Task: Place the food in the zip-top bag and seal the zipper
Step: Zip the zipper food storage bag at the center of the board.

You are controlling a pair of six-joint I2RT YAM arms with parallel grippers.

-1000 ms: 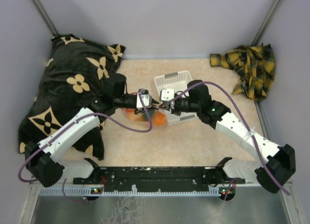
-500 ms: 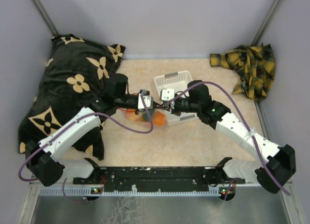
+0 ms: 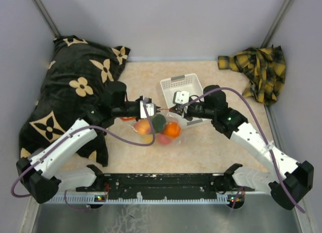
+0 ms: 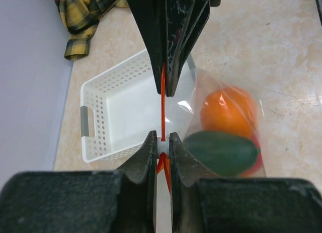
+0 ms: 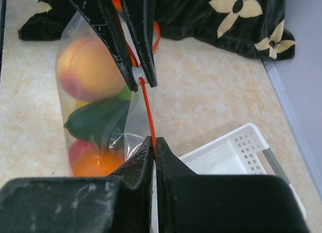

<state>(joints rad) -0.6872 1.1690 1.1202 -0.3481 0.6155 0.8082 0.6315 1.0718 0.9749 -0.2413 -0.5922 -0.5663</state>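
The clear zip-top bag [image 3: 160, 126] hangs between my two grippers with the food inside. In the top view I see the peach [image 3: 143, 126], avocado [image 3: 159, 122] and orange [image 3: 172, 129]. The red-orange zipper [image 3: 161, 109] is stretched taut between them. My left gripper [image 3: 153, 109] is shut on the zipper's white slider [image 4: 162, 145]. My right gripper [image 3: 170, 108] is shut on the zipper [image 5: 146, 108] at its other end. The left wrist view shows the orange [image 4: 229, 111] and avocado [image 4: 221, 152]. The right wrist view shows the peach [image 5: 86, 68], avocado [image 5: 95, 121] and orange [image 5: 95, 163].
The white plastic basket [image 3: 177, 85] stands just behind the bag, under the right gripper; it also shows in the left wrist view [image 4: 108, 99]. A black flowered cushion [image 3: 75, 82] lies at the left. A yellow plaid cloth [image 3: 259, 67] lies at the back right.
The two grippers have drawn apart, left one leftward and right one rightward, stretching the zipper. The bag's fruit now hangs lower and more in view.
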